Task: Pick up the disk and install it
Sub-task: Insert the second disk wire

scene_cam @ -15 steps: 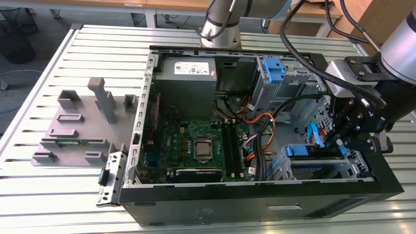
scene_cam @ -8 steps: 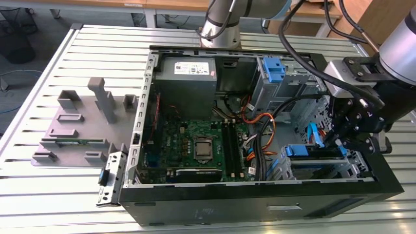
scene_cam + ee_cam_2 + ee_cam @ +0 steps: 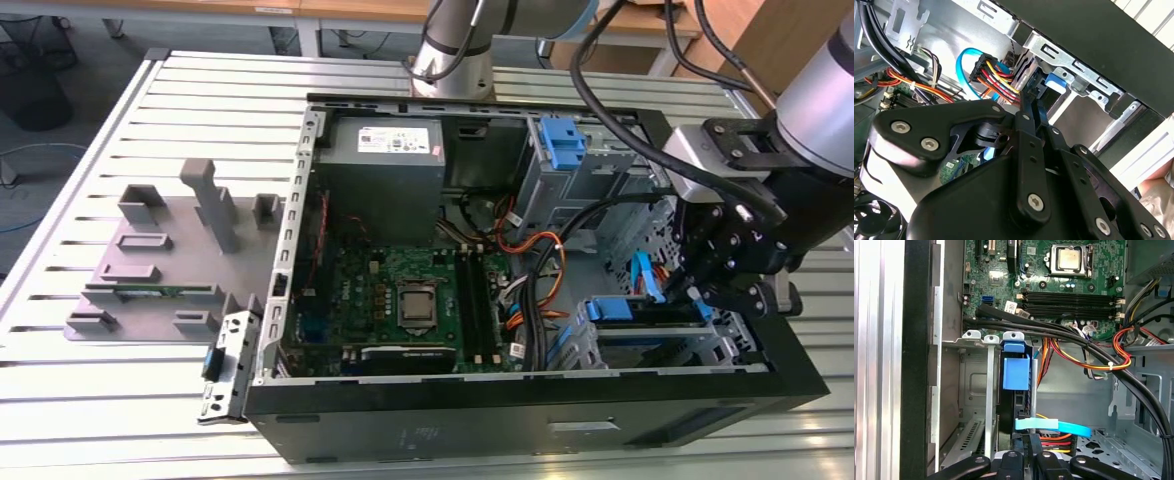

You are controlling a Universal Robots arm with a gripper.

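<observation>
Since the disk stands on edge in the drive cage at the computer case's front corner, likely dense, rigid and shock-sensitive, its blue carrier looks the safest hold, though whether the gripper clamps it cannot be told.

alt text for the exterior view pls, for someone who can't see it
A robot arm's black hand reaches down into the drive cage at the exterior view's right of an open computer case lying on a slatted metal table. The green circuit board lies exposed, with a grey plastic holder beside the case.
</observation>
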